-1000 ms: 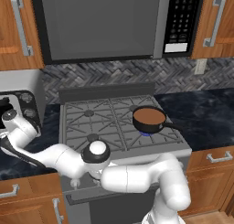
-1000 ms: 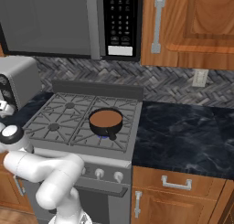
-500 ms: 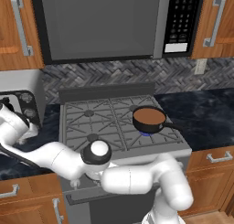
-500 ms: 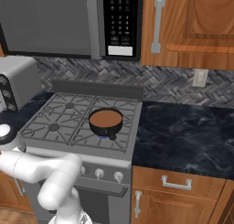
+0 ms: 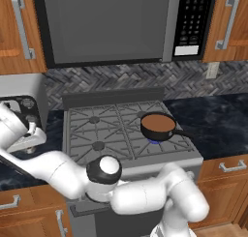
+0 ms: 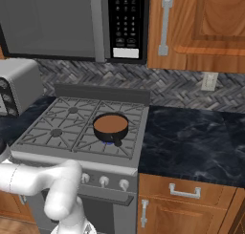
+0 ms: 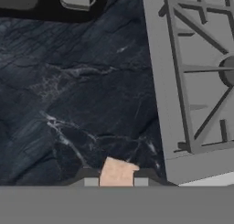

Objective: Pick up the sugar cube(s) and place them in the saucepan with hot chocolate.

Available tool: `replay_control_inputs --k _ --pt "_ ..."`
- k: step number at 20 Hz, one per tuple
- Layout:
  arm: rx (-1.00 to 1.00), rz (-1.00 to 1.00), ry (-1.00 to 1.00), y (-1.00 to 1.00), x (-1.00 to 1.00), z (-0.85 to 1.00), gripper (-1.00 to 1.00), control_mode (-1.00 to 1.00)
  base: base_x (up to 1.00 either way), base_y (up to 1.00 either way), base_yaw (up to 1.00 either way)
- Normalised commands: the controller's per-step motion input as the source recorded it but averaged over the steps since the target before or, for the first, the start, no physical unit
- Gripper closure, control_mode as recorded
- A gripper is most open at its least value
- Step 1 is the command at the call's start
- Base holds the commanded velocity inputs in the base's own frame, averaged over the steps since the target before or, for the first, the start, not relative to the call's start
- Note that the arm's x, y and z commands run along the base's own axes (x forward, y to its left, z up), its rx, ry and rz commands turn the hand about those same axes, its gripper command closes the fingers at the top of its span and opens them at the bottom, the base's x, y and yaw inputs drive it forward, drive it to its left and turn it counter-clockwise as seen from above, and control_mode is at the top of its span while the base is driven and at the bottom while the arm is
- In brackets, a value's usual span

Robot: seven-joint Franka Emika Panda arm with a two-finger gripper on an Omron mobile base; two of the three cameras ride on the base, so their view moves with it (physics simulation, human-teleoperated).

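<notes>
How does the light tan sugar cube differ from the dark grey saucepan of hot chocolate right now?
The light tan sugar cube is boxy and pale; the round dark grey saucepan is dark, with brown liquid inside. The cube sits between the finger tips of the gripper, over the dark marble counter; the saucepan stands on the front right burner of the grey stove. They share nothing plain.
</notes>
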Motion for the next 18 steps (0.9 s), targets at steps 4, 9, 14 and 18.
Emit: replay_control_inputs --k 4,9,14,18 --pt "0.0 -0.07 0.0 -0.81 -0.56 0.14 1.0 -1.0 0.0 0.0 0.0" --pt "0.0 -0.02 0.0 -0.85 -0.47 0.11 1.0 -1.0 0.0 0.0 0.0" --pt "0.0 0.0 -0.03 -0.95 -0.06 0.01 1.0 -1.0 0.0 0.0 0.0" --pt "0.0 0.05 -0.15 -1.0 0.0 0.1 1.0 -1.0 0.0 0.0 0.0"
